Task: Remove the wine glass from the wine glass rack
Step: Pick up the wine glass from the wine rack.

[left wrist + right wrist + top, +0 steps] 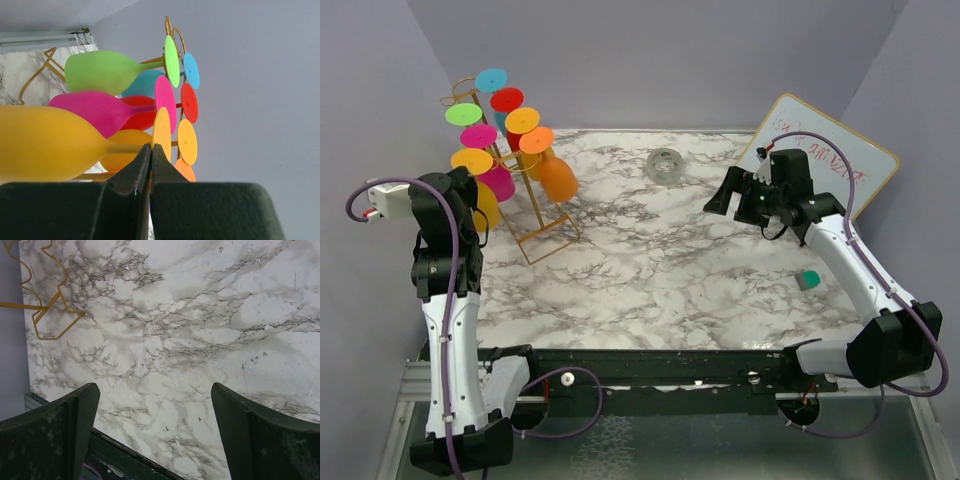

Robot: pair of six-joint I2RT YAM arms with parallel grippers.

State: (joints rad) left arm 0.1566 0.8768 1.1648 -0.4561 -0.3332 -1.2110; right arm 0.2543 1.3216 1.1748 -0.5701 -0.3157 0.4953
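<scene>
- Wine glass to take, by my reading, is the yellow glass (45, 145). It hangs at the near left end of the wine glass rack (553, 249), which stands at the back-left corner of the tabletop (650, 270). Its bowl sits lower than its foot, and the foot disc is caught on one of the side arms.
- Its neighbours crowd it. In the left wrist view a pink glass (95, 107) sits just above it, a green glass (100, 70) above that, and an orange glass (120, 160) behind. The bowls look close to touching.
- Left gripper (151, 150) has its fingers shut on the yellow glass by its thin stem. The tips are right at the yellow stem, just short of the foot.
- Doing this step well, I judge, means keeping those fingers shut. They should stay around the stem between bowl and foot, not on the smooth bowl.
- The glass should then slide out along the arm's open end rather than be pulled straight off. A hard tug could drag the light wire rack or knock the pink glass.
- Right gripper (155, 405) hangs over bare marble with its fingers spread wide, holding nothing, well apart from the rack. It could steady the wire base if the rack starts to shift.
</scene>
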